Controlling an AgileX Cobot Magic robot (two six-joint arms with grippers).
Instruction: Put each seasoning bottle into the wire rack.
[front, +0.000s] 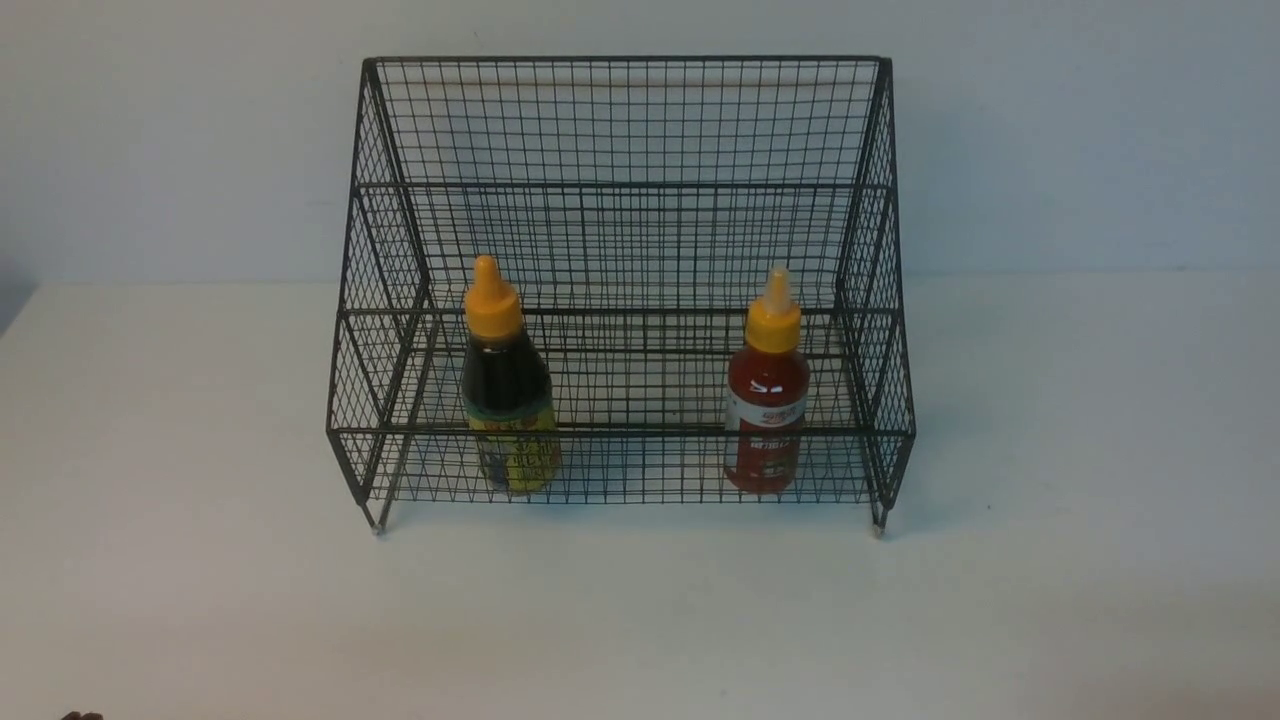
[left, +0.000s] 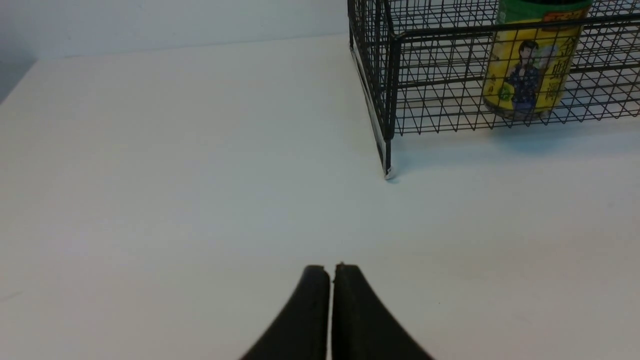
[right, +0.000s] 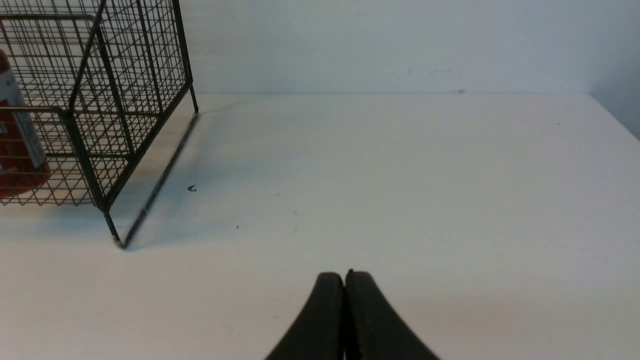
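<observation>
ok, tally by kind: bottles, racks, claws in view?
Seasoning bottles: 2, dark sauce bottle and red sauce bottle, both upright on the rack's lower tier
Wire rack: 1
Claws: 2, left claw and right claw, both shut and empty over the table
Total: 5

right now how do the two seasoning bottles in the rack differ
The dark sauce bottle holds near-black sauce under a yellow-green label; the red sauce bottle holds red sauce under a white-and-red label. The dark one stands toward the left of the wire rack and leans slightly; the red one stands toward the right, upright. Both have orange-yellow pointed caps and stand on the lower tier.
</observation>
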